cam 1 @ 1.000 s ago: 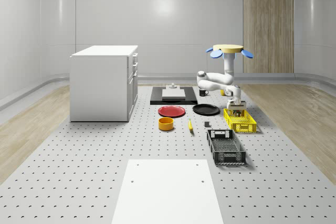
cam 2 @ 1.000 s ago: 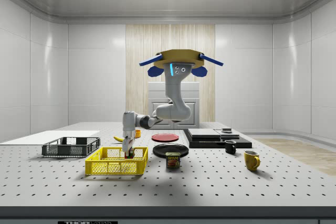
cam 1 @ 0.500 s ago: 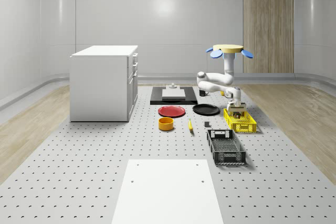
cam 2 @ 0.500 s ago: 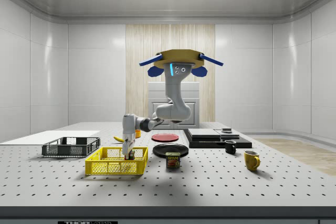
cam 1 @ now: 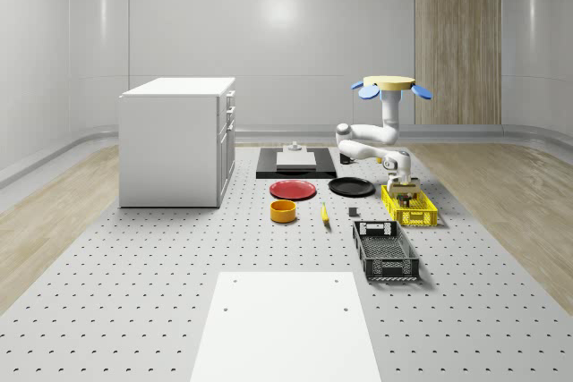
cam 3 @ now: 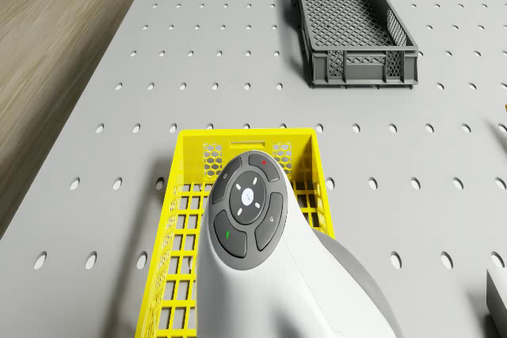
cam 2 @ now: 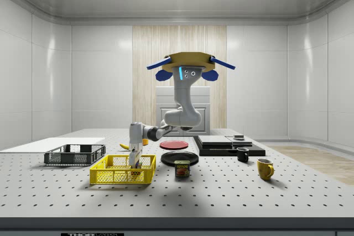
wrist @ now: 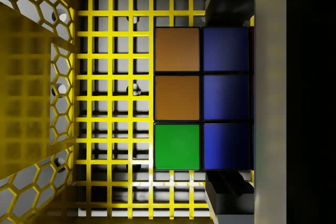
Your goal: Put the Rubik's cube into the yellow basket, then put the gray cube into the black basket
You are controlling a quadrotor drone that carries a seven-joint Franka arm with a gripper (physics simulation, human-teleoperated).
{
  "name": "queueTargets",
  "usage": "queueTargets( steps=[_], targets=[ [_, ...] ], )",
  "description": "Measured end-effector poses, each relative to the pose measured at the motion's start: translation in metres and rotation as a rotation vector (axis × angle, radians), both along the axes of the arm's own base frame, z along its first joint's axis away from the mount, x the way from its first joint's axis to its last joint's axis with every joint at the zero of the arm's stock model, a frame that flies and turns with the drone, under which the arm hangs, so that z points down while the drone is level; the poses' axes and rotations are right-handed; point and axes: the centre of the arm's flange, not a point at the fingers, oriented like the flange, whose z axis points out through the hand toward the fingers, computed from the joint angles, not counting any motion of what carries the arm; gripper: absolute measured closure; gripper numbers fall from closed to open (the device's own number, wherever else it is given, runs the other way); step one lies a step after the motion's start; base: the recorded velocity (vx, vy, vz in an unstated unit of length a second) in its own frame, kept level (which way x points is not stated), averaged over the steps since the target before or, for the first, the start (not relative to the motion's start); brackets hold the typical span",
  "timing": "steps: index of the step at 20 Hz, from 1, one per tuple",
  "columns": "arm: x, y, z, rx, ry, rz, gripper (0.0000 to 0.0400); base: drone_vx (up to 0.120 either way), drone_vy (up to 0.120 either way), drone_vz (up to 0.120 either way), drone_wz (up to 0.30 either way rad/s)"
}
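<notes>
Hovering above the far right part of the perforated table point(cam 1: 134, 310), the drone point(cam 1: 389, 85) held its place near the black plate point(cam 1: 351, 187), with its white arm point(cam 2: 182, 115) bent down and forward so that the gripper point(cam 2: 134, 161) hung inside the yellow basket point(cam 2: 123, 176). In the wrist view the Rubik's cube point(wrist: 202, 98) sat squeezed between the two dark fingers point(wrist: 228, 6), its orange, green and blue tiles facing the camera, with the yellow mesh floor of the basket just beyond it; whether the cube touched that floor could not be told. The jaws were closed on the cube, one finger pressing each opposite face. In the drone view the arm's wrist point(cam 3: 249, 211) covered the middle of the yellow basket, and the black basket point(cam 3: 350, 25) lay well apart from it, farther along the table. In the whole-scene view a red plate point(cam 1: 294, 190), an orange bowl point(cam 1: 284, 211) and a banana point(cam 1: 324, 214) lay to the left of the baskets, and a white cabinet point(cam 1: 177, 140) stood at the table's left. The side view showed a can point(cam 2: 182, 168) just right of the yellow basket, and a black mug point(cam 2: 242, 155) and a yellow mug point(cam 2: 265, 168) farther right.
</notes>
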Motion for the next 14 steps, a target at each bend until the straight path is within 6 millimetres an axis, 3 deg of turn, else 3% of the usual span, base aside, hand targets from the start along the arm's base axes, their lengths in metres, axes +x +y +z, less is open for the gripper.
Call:
queueTargets(
  steps=[5,12,14],
  targets=[
    [0.000,0.000,-0.019,0.000,0.000,0.000,0.0005,0.000,0.000,0.016,0.000],
    [0.000,0.000,-0.035,0.000,0.000,0.000,0.0001,0.000,0.000,0.120,0.000],
    [0.000,0.000,-0.037,0.000,0.000,0.000,0.0001,0.000,-0.080,0.120,0.000]
  ],
)
